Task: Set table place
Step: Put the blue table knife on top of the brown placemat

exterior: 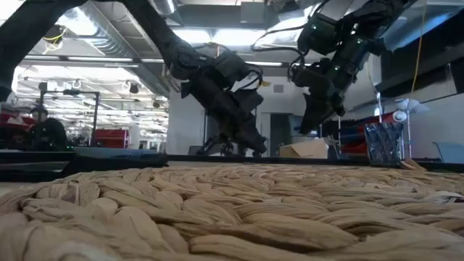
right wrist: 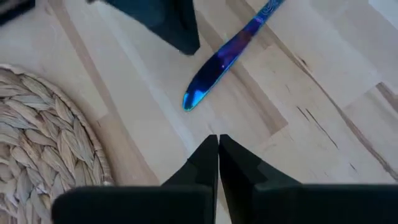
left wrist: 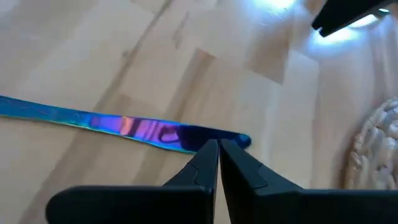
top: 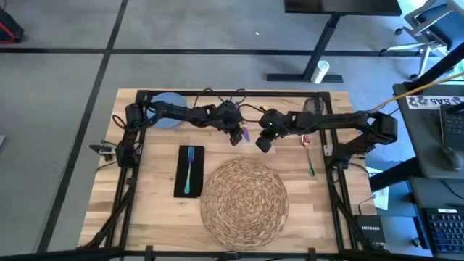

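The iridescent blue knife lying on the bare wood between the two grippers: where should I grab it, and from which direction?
Grip the knife mid-length, descending from straight above with the fingers straddling its narrow width. It lies flat on the table, so only its thin long edges offer purchase. The rounded tip points toward the placemat; stay away from it. The left gripper, fingers together, looks nearest; open it first.

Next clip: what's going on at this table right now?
A place setting is half done. The placemat lies near the table's front edge, with a fork on the black napkin beside it. The plate sits at the back left, not on the mat. Both arms meet mid-table: the left gripper and right gripper, both shut and empty, hover by an iridescent blue utensil.
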`<state>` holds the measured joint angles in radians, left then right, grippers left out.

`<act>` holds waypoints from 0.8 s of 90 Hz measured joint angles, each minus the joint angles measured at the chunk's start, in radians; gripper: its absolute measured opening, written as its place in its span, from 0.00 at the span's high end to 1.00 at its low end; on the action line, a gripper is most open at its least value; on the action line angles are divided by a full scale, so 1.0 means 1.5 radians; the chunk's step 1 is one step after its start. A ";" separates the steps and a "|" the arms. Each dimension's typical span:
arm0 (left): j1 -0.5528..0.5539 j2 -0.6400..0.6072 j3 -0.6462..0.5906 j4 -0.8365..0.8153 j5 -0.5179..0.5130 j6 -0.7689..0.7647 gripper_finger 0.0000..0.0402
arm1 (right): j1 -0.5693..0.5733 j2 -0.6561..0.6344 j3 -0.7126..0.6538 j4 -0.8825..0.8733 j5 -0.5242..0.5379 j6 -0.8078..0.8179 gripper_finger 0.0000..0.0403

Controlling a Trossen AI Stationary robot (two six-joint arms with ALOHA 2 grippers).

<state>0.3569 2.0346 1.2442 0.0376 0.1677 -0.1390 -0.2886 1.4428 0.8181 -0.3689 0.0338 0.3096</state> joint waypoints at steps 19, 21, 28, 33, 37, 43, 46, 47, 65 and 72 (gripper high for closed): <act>0.001 0.014 -0.001 0.005 -0.031 -0.007 1.00 | 0.000 -0.001 0.000 0.000 0.000 0.000 1.00; 0.001 0.014 -0.001 0.003 -0.032 -0.007 1.00 | 0.000 -0.001 0.000 0.000 0.001 0.000 1.00; 0.001 0.015 -0.001 0.004 -0.032 -0.001 1.00 | 0.000 -0.001 0.000 -0.001 0.001 0.000 1.00; 0.001 0.018 -0.001 0.005 -0.032 0.007 1.00 | 0.000 -0.001 0.000 -0.001 0.001 0.000 1.00; 0.001 0.018 0.000 0.002 -0.033 0.007 1.00 | 0.000 -0.001 0.000 -0.001 0.001 0.000 1.00; 0.001 0.019 0.005 -0.001 -0.033 0.005 1.00 | 0.000 -0.001 0.000 0.000 0.000 0.000 1.00; 0.001 0.019 0.010 0.001 -0.033 0.005 1.00 | 0.000 -0.001 0.000 0.000 0.001 0.000 1.00; 0.001 0.019 0.012 0.002 -0.033 0.006 1.00 | 0.000 -0.001 0.000 -0.001 0.000 0.000 1.00; 0.001 0.031 0.048 0.000 -0.034 0.017 1.00 | 0.000 -0.001 0.000 -0.001 0.000 0.000 1.00; 0.001 0.049 0.062 -0.018 -0.032 0.017 1.00 | 0.000 -0.001 0.000 -0.001 0.000 0.000 1.00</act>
<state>0.3576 2.1074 1.3370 0.0111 0.1198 -0.1138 -0.2886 1.4406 0.8181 -0.3699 0.0341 0.3096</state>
